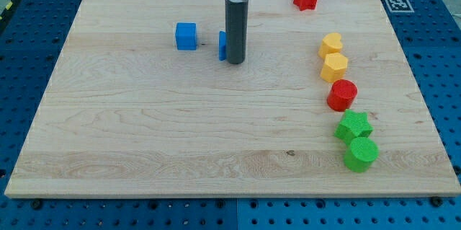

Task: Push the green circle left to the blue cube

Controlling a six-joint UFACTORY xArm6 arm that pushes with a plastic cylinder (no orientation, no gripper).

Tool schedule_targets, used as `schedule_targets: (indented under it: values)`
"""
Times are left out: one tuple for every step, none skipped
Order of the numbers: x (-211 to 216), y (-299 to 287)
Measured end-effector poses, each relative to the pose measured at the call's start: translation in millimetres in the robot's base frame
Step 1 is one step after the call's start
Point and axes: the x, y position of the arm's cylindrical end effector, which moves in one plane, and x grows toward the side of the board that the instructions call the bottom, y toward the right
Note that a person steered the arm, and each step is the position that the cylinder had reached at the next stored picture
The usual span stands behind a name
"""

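Well apart: my tip (235, 62), green circle (360, 154).

Between green circle (360, 154) and blue cube (186, 36) bare board; green star (354, 125) touches the circle's upper edge.

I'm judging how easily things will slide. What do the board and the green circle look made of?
The pale wooden board looks like smooth, matt planks: grain lines and knots show. The green circle block looks like matt plastic, evenly coloured and possibly printed; that can't be confirmed.
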Motion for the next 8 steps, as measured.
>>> schedule_targets:
  values:
    - [-9, -15]
    - [1, -15]
    - [100, -1]
    - [193, 19]
    - [223, 38]
    - [224, 56]
    - [224, 79]
    - [224, 127]
